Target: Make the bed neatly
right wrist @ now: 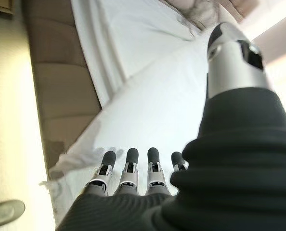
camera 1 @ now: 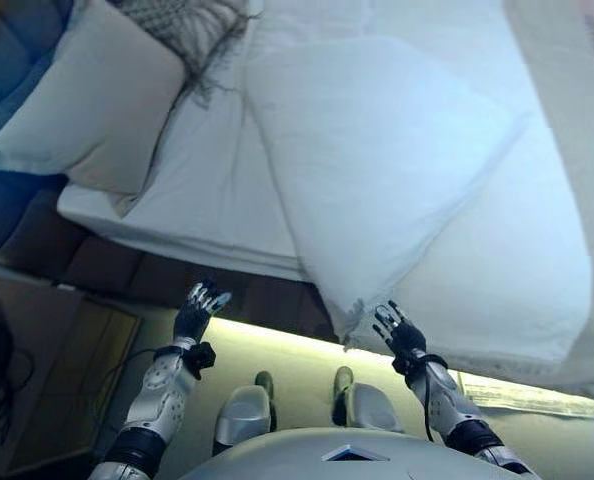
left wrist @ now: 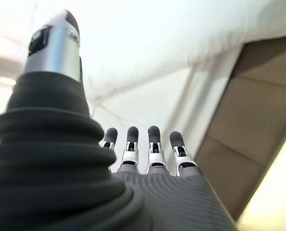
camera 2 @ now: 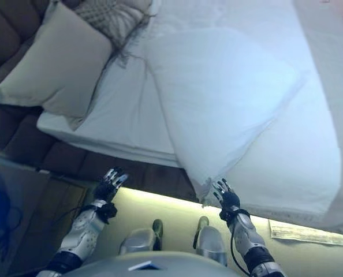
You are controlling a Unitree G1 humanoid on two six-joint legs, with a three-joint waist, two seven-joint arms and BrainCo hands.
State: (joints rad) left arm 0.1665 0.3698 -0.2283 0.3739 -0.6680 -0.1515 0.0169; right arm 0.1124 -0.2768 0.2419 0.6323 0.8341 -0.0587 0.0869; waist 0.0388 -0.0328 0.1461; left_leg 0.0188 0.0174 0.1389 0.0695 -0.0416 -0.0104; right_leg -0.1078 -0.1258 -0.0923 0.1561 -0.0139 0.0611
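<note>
A white duvet (camera 1: 397, 170) lies across the bed, folded back at an angle, with its loose corner (camera 1: 345, 322) hanging over the near edge. Beside it the white sheet (camera 1: 212, 190) is bare. A large beige pillow (camera 1: 97, 100) leans at the head, next to a patterned cushion (camera 1: 192, 30). My right hand (camera 1: 400, 331) is open with straight fingers, just off the duvet corner and holding nothing. My left hand (camera 1: 199, 308) is open too, in front of the brown bed base (camera 1: 157, 275), apart from the sheet.
A padded headboard (camera 1: 12, 60) runs along the far left. A wooden bedside cabinet (camera 1: 47, 370) stands at the lower left. A lit strip glows under the bed base. A rug lies on the floor at the right.
</note>
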